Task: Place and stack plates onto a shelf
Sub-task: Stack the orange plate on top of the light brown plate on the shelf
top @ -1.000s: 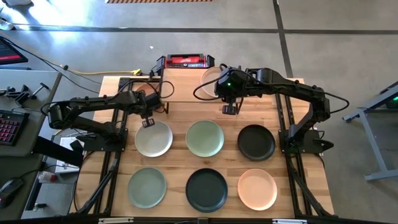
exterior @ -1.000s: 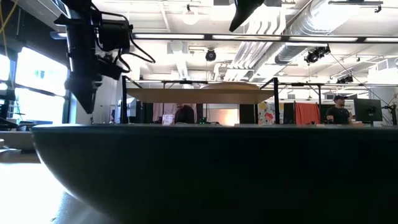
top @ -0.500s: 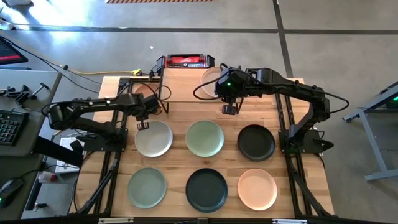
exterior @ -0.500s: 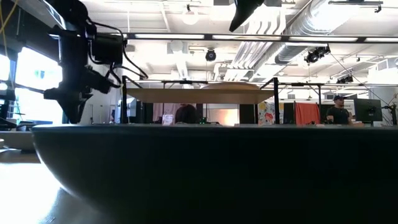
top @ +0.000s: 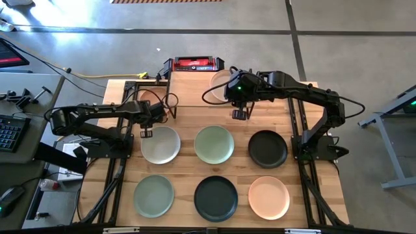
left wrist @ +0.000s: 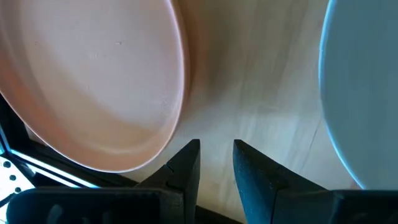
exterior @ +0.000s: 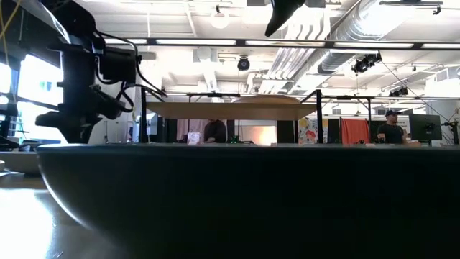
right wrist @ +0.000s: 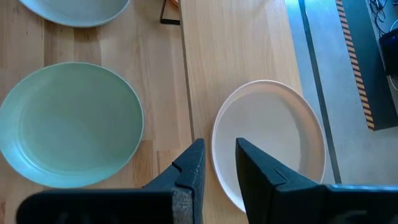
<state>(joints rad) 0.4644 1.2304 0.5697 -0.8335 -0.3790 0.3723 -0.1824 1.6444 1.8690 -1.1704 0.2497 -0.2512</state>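
One white plate (top: 160, 144) (top: 220, 86), two green plates (top: 214, 144) (top: 154, 195), two black plates (top: 267, 148) (top: 216, 198), three peach plates (top: 269, 197) (left wrist: 93, 81): eight altogether. One shelf (top: 192, 91). Two robot arms (top: 97, 114) (top: 305, 91).

A light wooden worktop (top: 188, 123) stands on a grey concrete floor (top: 338, 58) crossed by dark seams. Beyond the worktop's far edge sits a red and black case (top: 193, 63), with a yellow cable (top: 117, 75) trailing off to one side. Past the left edge is a desk (top: 26, 97) holding a keyboard (top: 8, 133) and a mouse (top: 8, 197).

From table height, the room behind is a bright open workshop: white ceiling with silver ducts (exterior: 374, 29), strip lights (exterior: 287, 43), a large sunlit window (exterior: 43, 93) at the left, and an orange panel (exterior: 353, 131). A person (exterior: 392, 126) sits at a monitor (exterior: 425, 126) far off.
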